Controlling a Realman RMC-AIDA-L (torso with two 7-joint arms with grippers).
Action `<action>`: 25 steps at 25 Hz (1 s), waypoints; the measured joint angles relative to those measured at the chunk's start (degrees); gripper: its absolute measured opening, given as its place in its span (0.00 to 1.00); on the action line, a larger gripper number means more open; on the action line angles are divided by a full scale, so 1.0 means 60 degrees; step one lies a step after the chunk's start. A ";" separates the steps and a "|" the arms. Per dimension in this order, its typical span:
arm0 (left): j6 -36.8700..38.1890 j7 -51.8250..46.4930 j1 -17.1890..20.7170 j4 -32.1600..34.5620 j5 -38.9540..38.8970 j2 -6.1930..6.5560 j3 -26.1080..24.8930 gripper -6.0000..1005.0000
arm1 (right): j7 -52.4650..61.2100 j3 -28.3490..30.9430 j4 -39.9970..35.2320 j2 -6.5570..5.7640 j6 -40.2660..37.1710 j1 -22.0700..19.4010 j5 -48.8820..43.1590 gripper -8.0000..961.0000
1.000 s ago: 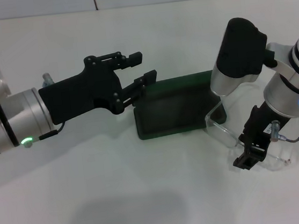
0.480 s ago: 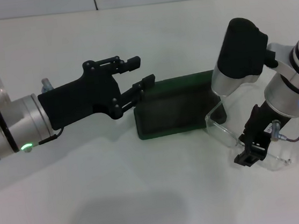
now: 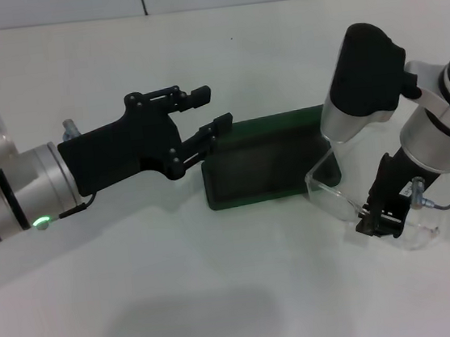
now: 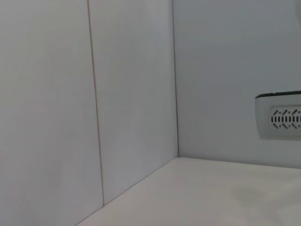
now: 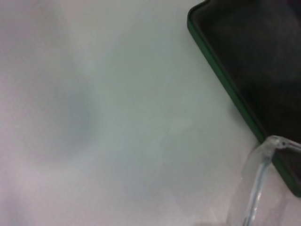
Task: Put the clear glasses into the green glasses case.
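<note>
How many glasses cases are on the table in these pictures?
1. The green glasses case lies open near the table's middle, between the left gripper and the right gripper, which is at the clear glasses beside it. No other case shows.

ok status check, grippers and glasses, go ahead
Right gripper closing on the clear glasses, just right of the green glasses case. Left gripper open, hovering at the case's left end. Case open, nothing blocking.
</note>
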 joint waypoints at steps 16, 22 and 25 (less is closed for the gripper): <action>0.0491 0.0308 0.0170 -0.0529 -0.1413 0.0002 -0.0019 0.44 | -0.1992 0.1236 -0.1427 -0.0002 -0.0669 -0.1235 0.0296 0.14; 0.0596 0.0364 0.0035 -0.1307 -0.2377 0.0002 -0.0018 0.44 | -0.3363 0.3083 -0.1726 -0.0010 -0.1923 -0.1496 0.1231 0.14; 0.0540 0.0297 -0.0119 -0.1523 -0.2500 0.0002 -0.0019 0.44 | -0.4343 0.4071 -0.1755 -0.0014 -0.2560 -0.1615 0.2131 0.14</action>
